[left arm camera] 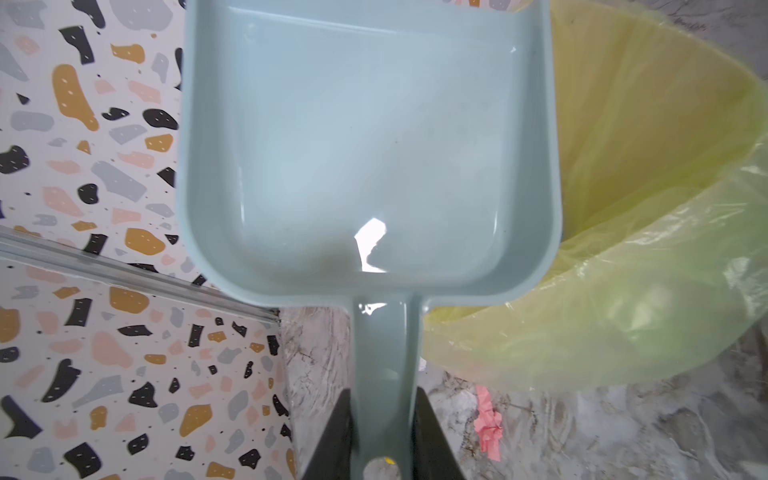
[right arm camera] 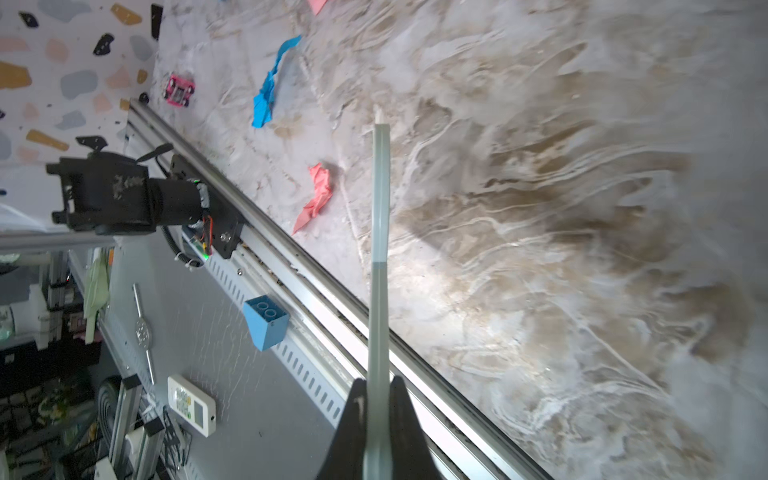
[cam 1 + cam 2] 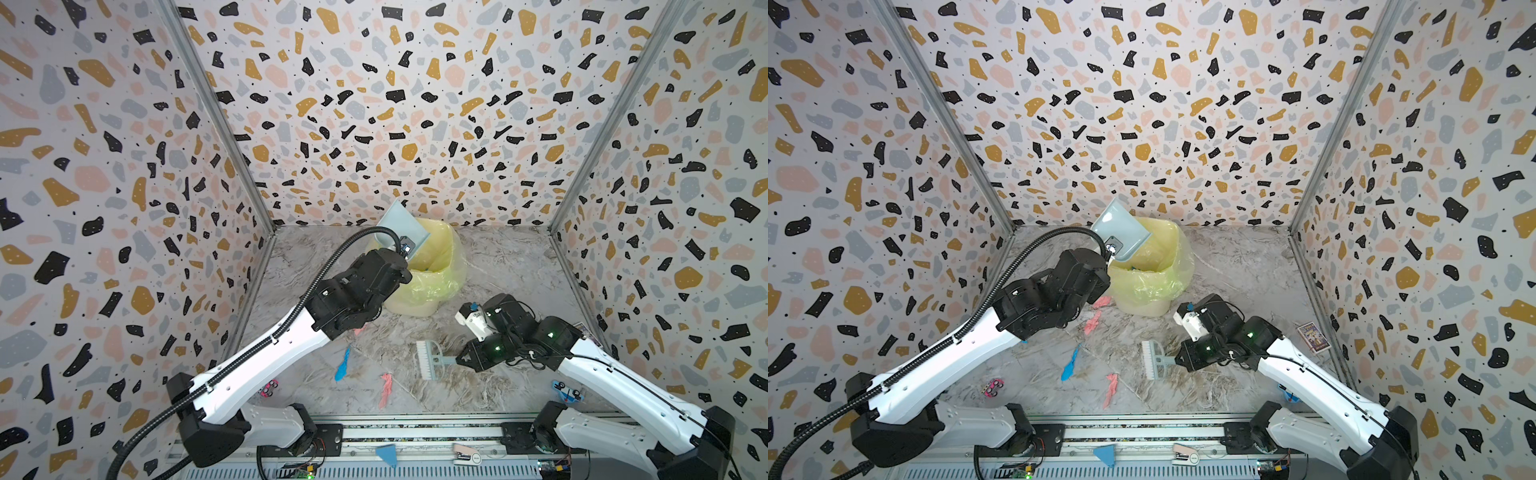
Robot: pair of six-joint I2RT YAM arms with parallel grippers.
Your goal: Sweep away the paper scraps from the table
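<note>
Done: dustpan (image 1: pixel 370 145) looks empty, tilted above the yellow-lined bin (image 3: pixel 432 274), upper centre in both top views.
Remaining paper scraps: blue (image 3: pixel 343 365) and pink (image 3: pixel 385 390), lower centre of table (image 3: pixel 498 270); more pink (image 3: pixel 1092 323) near the bin.
Left gripper (image 1: pixel 382 415): clamped on dustpan handle.
Right gripper (image 2: pixel 378 415): pinching brush (image 3: pixel 428 359) handle.

Both top views are bright and evenly lit, wall panels (image 3: pixel 104 166) bowing at the edges (wide-angle lens). The left wrist view shows white glare in the dustpan (image 1: pixel 370 158); the right wrist view blurs much of the desk (image 2: pixel 582 249).
</note>
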